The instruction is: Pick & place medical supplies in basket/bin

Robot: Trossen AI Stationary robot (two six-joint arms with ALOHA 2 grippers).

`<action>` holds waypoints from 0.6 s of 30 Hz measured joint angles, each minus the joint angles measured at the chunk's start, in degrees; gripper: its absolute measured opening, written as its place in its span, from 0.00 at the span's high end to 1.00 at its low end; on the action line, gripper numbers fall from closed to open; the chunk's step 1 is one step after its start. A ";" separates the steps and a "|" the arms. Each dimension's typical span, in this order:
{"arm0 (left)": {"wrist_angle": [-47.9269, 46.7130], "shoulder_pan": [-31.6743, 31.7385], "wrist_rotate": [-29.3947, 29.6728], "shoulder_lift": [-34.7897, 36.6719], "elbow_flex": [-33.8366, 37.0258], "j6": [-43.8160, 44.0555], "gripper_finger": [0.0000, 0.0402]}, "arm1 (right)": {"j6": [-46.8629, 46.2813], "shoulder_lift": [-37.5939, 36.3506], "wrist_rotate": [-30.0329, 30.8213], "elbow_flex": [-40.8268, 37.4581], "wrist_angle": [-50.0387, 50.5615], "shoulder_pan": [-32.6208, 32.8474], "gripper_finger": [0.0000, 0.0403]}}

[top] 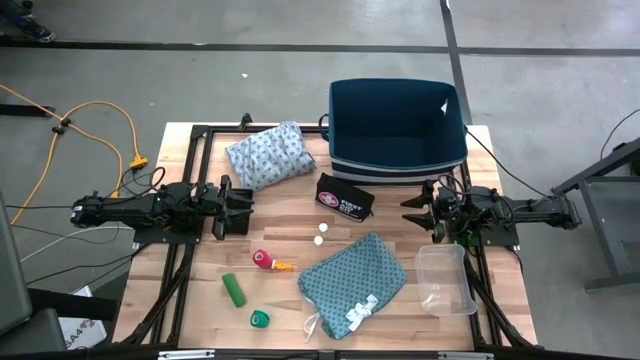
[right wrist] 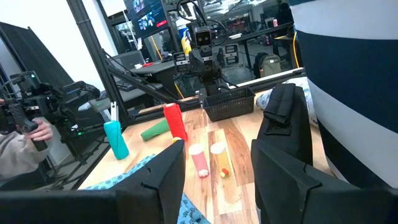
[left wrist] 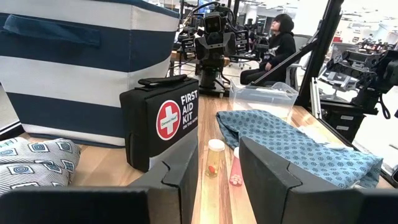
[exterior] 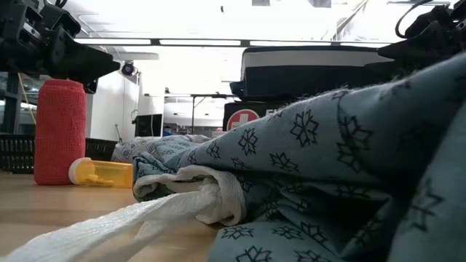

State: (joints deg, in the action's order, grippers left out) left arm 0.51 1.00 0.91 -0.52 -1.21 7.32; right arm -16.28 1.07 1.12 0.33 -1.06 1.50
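The medical supplies lie spread on the wooden table. A pale blue-grey folded cloth lies at the far side beside the navy, white-striped basket. A teal cloth with white ties lies at the near side. A red roll stands on end next to an orange-tipped piece. A green roll, a small green roll and two upright bottles with white caps are nearby. My left gripper and right gripper hover level at the table's left and right, both open and holding nothing.
A black first aid kit stands between the two grippers, in front of the basket. A clear plastic container sits at the near right. Black frame rails run along the table's sides. People sit beyond the table.
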 joint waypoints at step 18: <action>-5.35 -0.01 -1.07 -2.07 -6.24 -0.88 0.72 | 0.00 0.01 0.01 -0.01 0.00 0.00 0.57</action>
State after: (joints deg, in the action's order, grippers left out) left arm -4.83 0.99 -0.16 -2.59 -7.46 6.44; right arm -16.28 1.07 1.13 0.32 -1.06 1.50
